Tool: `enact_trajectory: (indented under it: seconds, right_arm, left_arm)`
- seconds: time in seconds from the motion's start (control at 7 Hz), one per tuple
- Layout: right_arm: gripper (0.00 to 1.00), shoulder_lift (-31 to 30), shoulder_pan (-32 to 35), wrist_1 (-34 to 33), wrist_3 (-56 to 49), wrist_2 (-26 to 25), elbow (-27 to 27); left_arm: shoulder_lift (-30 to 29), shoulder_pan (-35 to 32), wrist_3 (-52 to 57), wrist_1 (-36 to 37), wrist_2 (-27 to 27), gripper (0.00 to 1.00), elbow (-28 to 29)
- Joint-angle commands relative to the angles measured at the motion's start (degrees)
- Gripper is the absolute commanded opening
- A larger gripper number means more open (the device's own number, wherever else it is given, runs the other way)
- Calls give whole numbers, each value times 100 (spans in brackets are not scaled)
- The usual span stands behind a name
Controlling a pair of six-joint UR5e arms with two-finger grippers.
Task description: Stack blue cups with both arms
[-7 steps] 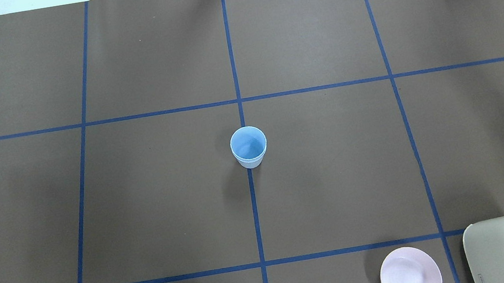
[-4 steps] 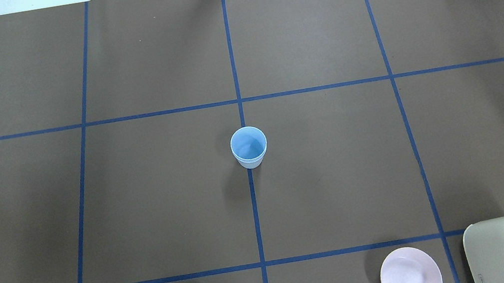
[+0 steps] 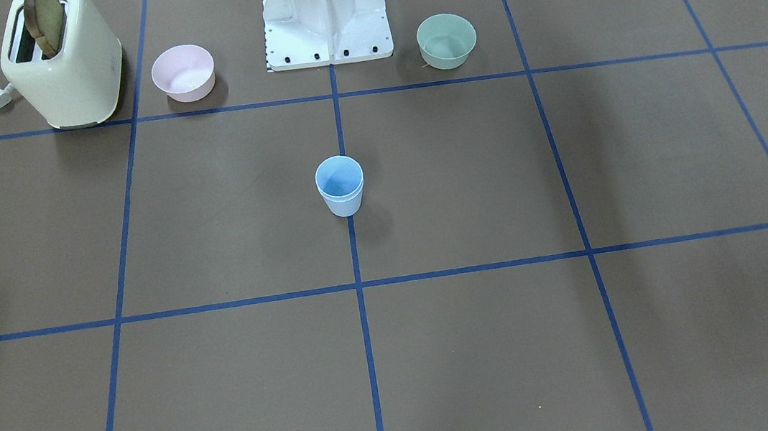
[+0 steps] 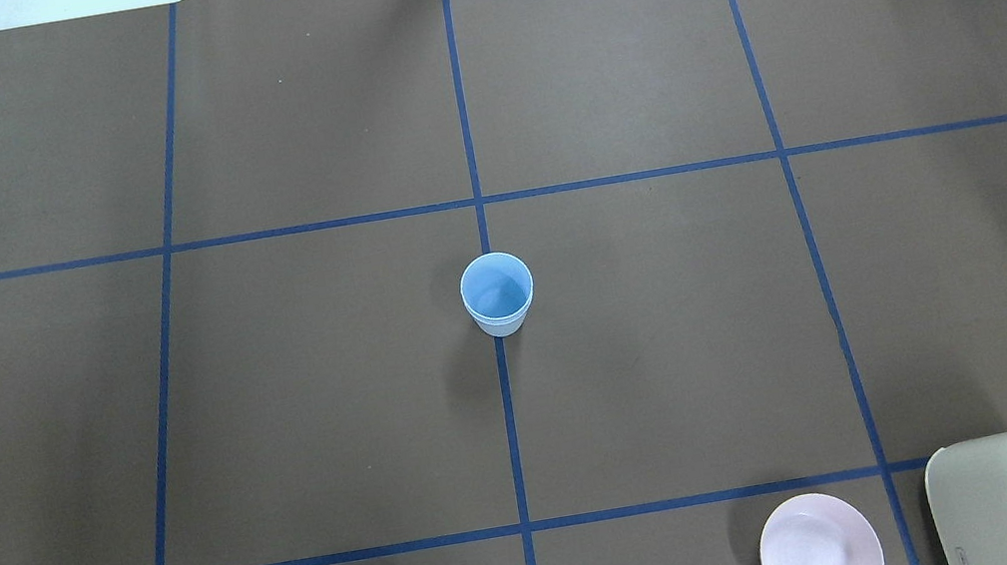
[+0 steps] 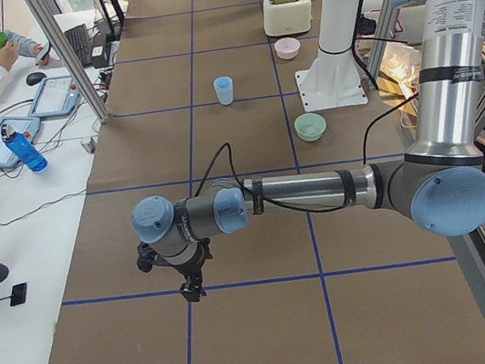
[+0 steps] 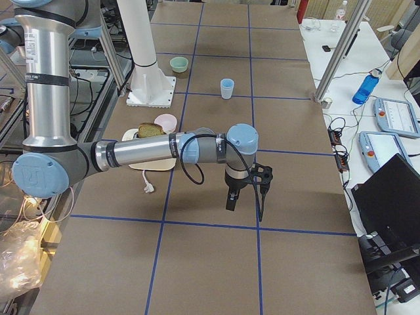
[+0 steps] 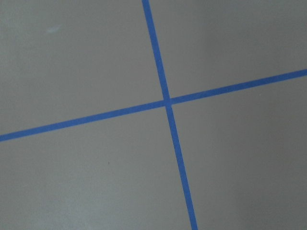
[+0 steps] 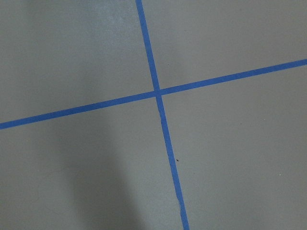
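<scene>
out in front of the white base stand (image 3: pixel 325 12), on the centre tape line (image 3: pixel 366 333), the blue cups (image 3: pixel 340 186) look already nested into one upright stack, with a double rim showing. green bowl (image 3: pixel 447 40) and pink bowl (image 3: pixel 183 73) flank the stand. left gripper (image 5: pixel 189 294) and right gripper (image 6: pixel 245 209) hang far out to the stand's sides. the right one is open; cannot tell if the left is open or closed. likely just parking now, so any move should run high and wide of the stack.

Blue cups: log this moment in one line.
blue cups appear nested, upright, mid-table | left gripper away, state unclear | right gripper away, open
</scene>
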Motion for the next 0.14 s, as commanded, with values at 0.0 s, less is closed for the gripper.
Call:
enact_trajectory:
  seconds: [0.0]
  right_arm:
    - [100,1,1,0,0,0,4]
  left_arm:
    - [10,0,-15,3,-22,99,7]
